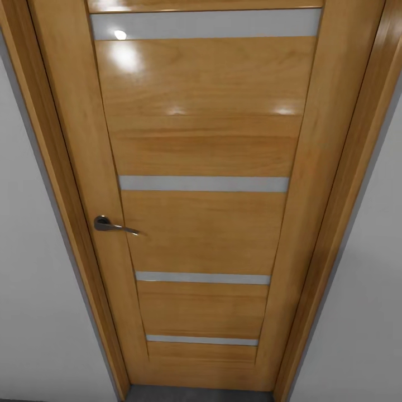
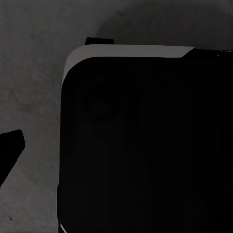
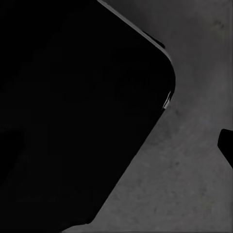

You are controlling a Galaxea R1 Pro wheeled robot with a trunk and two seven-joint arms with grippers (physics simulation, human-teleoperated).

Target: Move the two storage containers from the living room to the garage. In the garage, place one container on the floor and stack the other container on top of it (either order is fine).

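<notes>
The two storage containers are out of view. In the left wrist view my left gripper (image 2: 116, 150) hangs over dark grey mottled concrete floor (image 2: 34, 73). One dark fingertip (image 2: 10, 145) sits at the picture's edge, so the jaws stand wide apart with nothing between them. In the right wrist view my right gripper (image 3: 116, 145) looks the same, with one fingertip (image 3: 226, 145) at the edge above the concrete floor (image 3: 189, 184). The robot's black base (image 2: 145, 145) hides each gripper's other finger.
A shut honey-coloured wooden door (image 1: 204, 223) with several frosted glass strips stands straight ahead and close. Its metal lever handle (image 1: 111, 225) is on the left side. White walls (image 1: 33, 290) flank the frame. A strip of grey floor (image 1: 195, 394) shows below the door.
</notes>
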